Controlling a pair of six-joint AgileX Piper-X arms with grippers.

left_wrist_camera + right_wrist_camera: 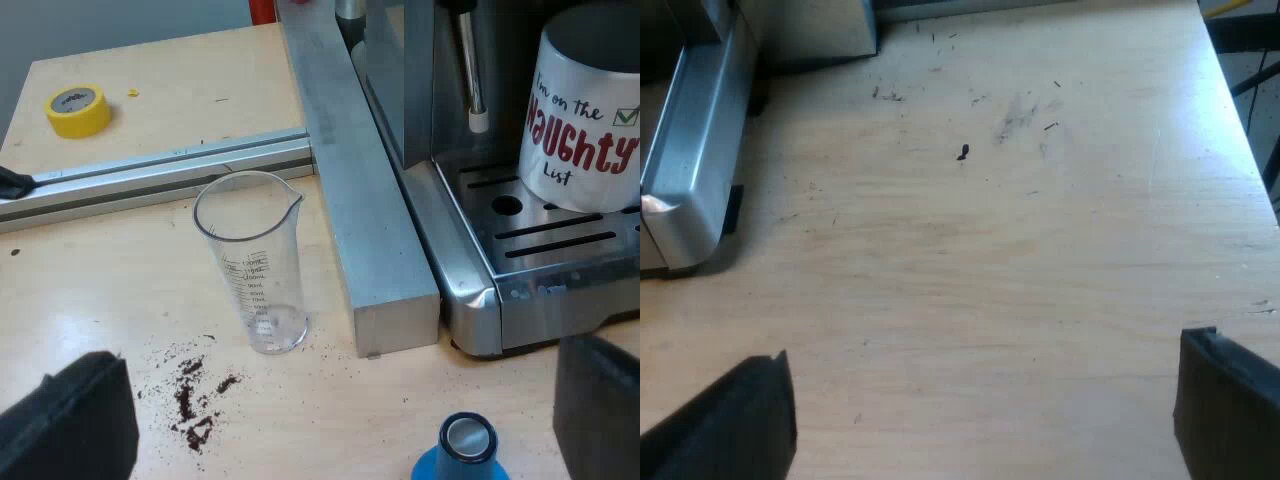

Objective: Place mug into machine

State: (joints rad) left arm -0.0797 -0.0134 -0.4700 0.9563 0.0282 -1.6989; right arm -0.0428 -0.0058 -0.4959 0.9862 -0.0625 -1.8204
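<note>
A white mug [580, 130] with red and black lettering stands upright on the slotted drip tray [560, 235] of the espresso machine [430, 90], beside the steam wand [472, 75]. My left gripper [345, 425] is open over the wooden table, its black fingers [65, 420] wide apart, with nothing between them; it hangs short of the machine's front corner. My right gripper [985, 420] is open too, over bare wood beside a corner of the machine's metal base [690, 160], holding nothing.
An empty measuring glass [255, 265] stands near the machine, spilled coffee grounds [195, 395] in front of it. A blue tamper [462, 450] sits close to my left fingers. Aluminium rails [350, 200] run along the table; a yellow tape roll [78, 108] lies beyond them.
</note>
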